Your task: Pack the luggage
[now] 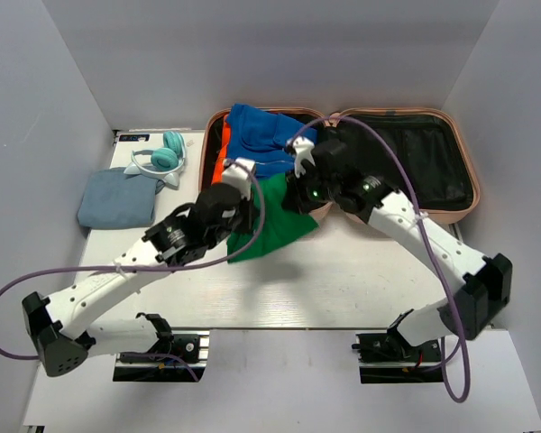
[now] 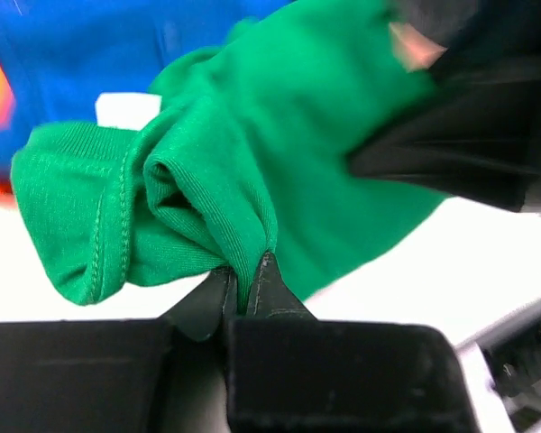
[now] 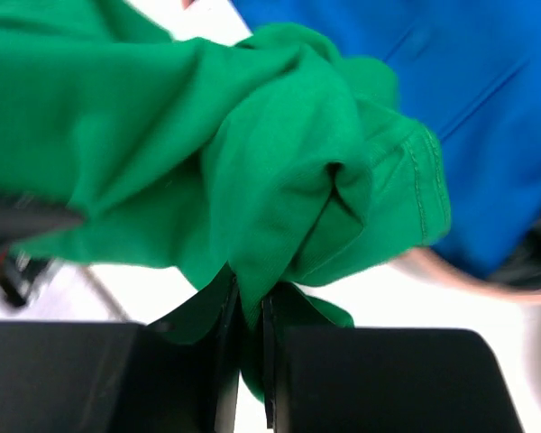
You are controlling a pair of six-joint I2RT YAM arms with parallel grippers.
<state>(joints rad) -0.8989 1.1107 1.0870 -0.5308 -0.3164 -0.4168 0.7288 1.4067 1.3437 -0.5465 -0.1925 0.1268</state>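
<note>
The pale pink luggage (image 1: 464,158) lies open at the back of the table, black lining showing in its right half. A blue garment (image 1: 266,140) and an orange one (image 1: 222,155) lie in its left half. A green garment (image 1: 275,225) hangs between both grippers just in front of the suitcase. My left gripper (image 1: 239,203) is shut on one bunched edge of the green cloth (image 2: 216,180). My right gripper (image 1: 299,194) is shut on another fold of the same cloth (image 3: 252,180). The blue garment shows behind it in both wrist views (image 3: 469,81).
A folded grey-blue garment (image 1: 117,198) and teal headphones (image 1: 162,158) lie at the back left of the white table (image 1: 361,280). Grey walls enclose the left, right and back sides. Purple cables trail from both arms.
</note>
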